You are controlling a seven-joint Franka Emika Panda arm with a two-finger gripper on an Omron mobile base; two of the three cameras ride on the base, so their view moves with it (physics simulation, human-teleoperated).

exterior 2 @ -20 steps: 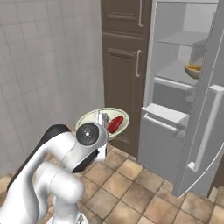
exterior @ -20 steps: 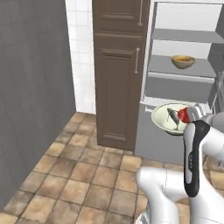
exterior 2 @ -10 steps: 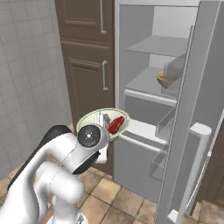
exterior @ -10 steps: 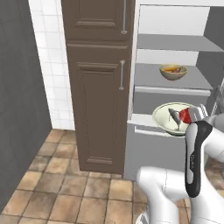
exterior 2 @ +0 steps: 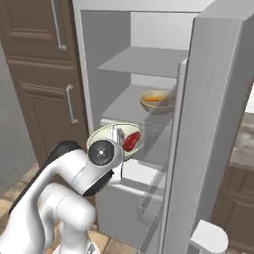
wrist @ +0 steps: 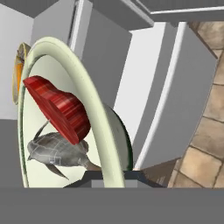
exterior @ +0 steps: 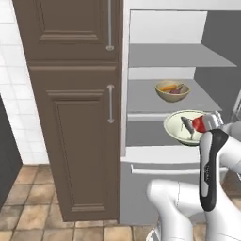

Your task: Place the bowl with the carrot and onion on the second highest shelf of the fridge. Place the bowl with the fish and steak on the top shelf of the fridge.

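Observation:
My gripper (exterior: 211,122) is shut on the right rim of a pale green bowl (exterior: 182,128) and holds it in front of the open fridge. A red steak (wrist: 59,107) and a grey fish (wrist: 57,151) lie in that bowl, whose rim (wrist: 89,105) runs between my gripper (wrist: 109,176) fingers in the hand view. The right base view shows the held bowl (exterior 2: 110,139) at my gripper (exterior 2: 119,137). A tan bowl with carrot and onion (exterior: 172,91) stands on a fridge shelf (exterior: 146,96) behind it, under the upper shelf (exterior: 179,55). This tan bowl (exterior 2: 156,100) sits near the middle of the shelf's width.
The grey fridge door (exterior 2: 213,124) stands open on the right, close to the arm. A brown tall cabinet (exterior: 70,117) with handles flanks the fridge on the left. A white drawer front (exterior: 164,164) sits below the shelves. Tiled floor (exterior: 28,207) lies below.
Both base views have shifted: the base has driven closer to the fridge, which now looms larger and more central. The bowl stays in my gripper.

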